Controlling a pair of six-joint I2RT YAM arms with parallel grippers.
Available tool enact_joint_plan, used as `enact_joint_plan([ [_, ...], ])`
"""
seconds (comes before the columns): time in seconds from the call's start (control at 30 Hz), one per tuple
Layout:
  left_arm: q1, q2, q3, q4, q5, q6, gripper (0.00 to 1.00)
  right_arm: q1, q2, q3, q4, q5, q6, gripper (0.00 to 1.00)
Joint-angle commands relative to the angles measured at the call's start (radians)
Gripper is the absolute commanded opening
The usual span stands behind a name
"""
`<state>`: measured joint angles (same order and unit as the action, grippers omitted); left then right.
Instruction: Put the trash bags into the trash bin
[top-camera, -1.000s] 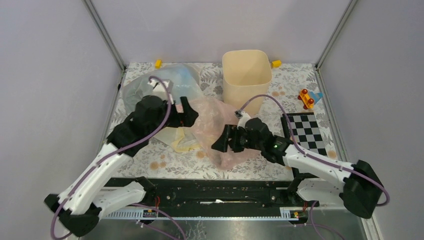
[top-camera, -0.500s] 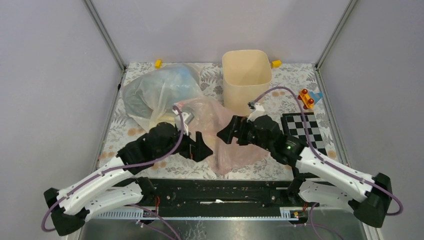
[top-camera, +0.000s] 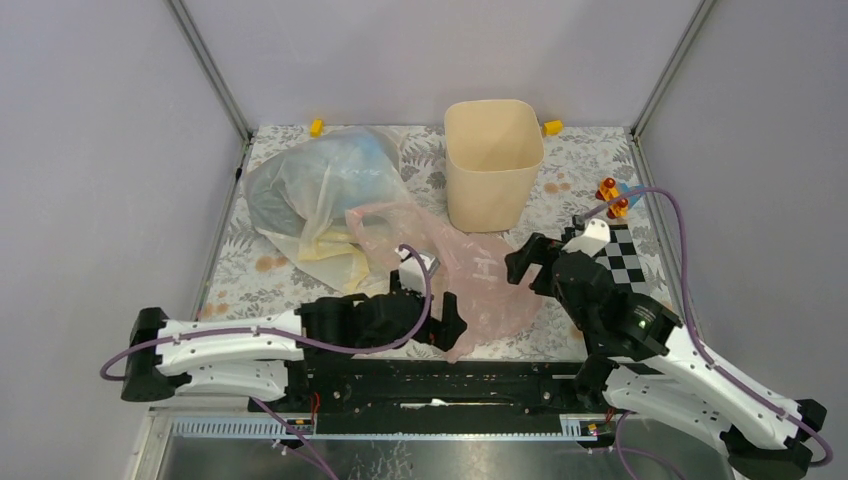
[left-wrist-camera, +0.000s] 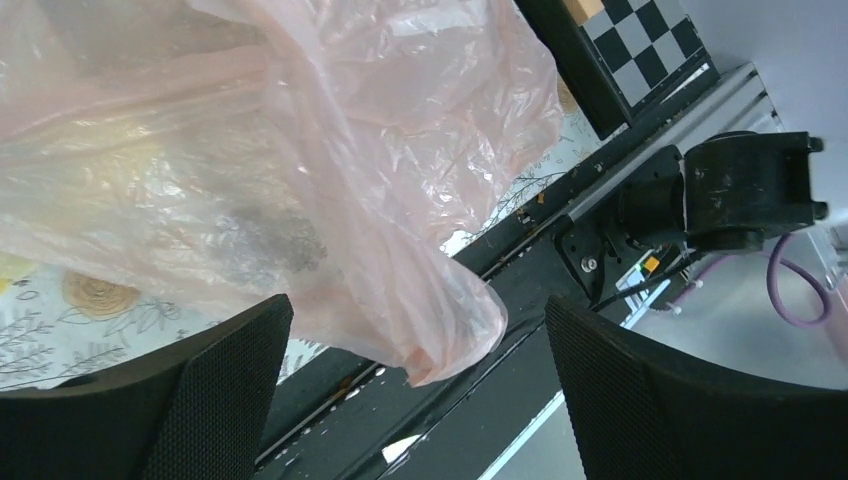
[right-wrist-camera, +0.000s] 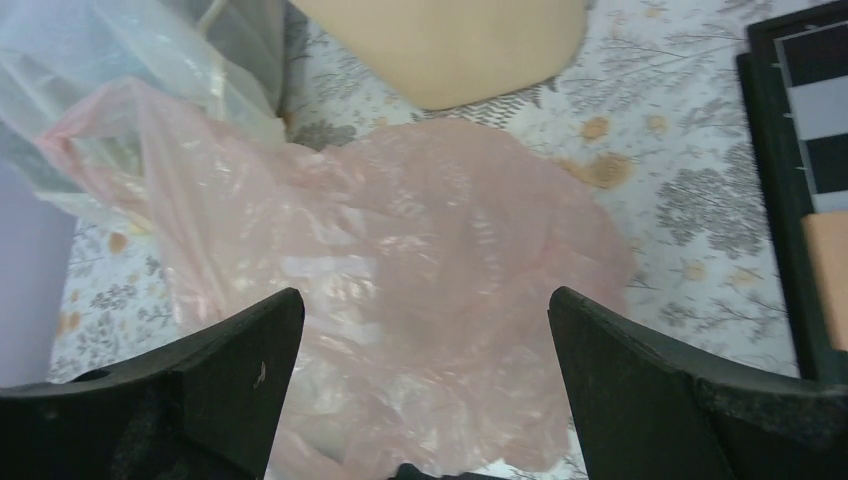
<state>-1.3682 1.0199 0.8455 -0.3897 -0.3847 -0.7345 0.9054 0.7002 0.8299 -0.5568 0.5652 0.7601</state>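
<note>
Your table (top-camera: 262, 292) carries a floral-print cover, with the trash bin (top-camera: 492, 170) upright toward its far edge and one yellow block (top-camera: 316, 127) by the far left corner, a second yellow block (top-camera: 552, 127) just right of the bin. The pink bag (top-camera: 482, 285) lies crumpled just in front of the bin, touching the yellow bag (top-camera: 335, 262) and the bluish-clear bag (top-camera: 315, 180) heaped to its left. On the right side you have a checkerboard (top-camera: 628, 262) lying flat and, just beyond it, a small red-and-blue toy (top-camera: 612, 197).

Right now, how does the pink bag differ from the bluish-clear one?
The pink bag lies flattened at the front centre; the bluish-clear bag sits puffed up at the back left. The pink bag is rosy, the bluish-clear bag pale blue-grey. Both are translucent, crinkly, outside the trash bin.
</note>
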Motion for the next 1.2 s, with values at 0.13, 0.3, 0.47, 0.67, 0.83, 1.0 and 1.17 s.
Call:
enact_joint_plan([
  [0.13, -0.072, 0.198, 0.045, 0.116, -0.148, -0.136, 0.99, 0.004, -0.158, -0.119, -0.172, 0.101, 0.081, 1.00],
  [0.3, -0.035, 0.214, -0.005, 0.104, -0.206, -0.208, 0.90, 0.004, -0.290, -0.233, -0.194, 0.094, 0.231, 0.99],
  [0.47, 0.043, 0.097, -0.156, 0.229, -0.090, -0.178, 0.63, 0.004, -0.346, -0.337, -0.119, 0.035, 0.295, 0.89],
  [0.67, 0.075, 0.014, -0.228, 0.230, -0.047, -0.162, 0.54, 0.004, -0.275, -0.406, 0.004, -0.048, 0.304, 0.83],
  [0.83, 0.084, -0.017, -0.251, 0.211, -0.027, -0.167, 0.52, 0.004, -0.223, -0.452, 0.100, -0.089, 0.307, 0.77],
  [1.0, 0.089, -0.025, -0.254, 0.176, -0.001, -0.159, 0.48, 0.004, -0.203, -0.460, 0.129, -0.080, 0.296, 0.56],
  [1.17, 0.096, -0.037, -0.224, 0.035, -0.056, -0.160, 0.38, 0.004, -0.186, -0.457, 0.137, -0.082, 0.264, 0.08],
])
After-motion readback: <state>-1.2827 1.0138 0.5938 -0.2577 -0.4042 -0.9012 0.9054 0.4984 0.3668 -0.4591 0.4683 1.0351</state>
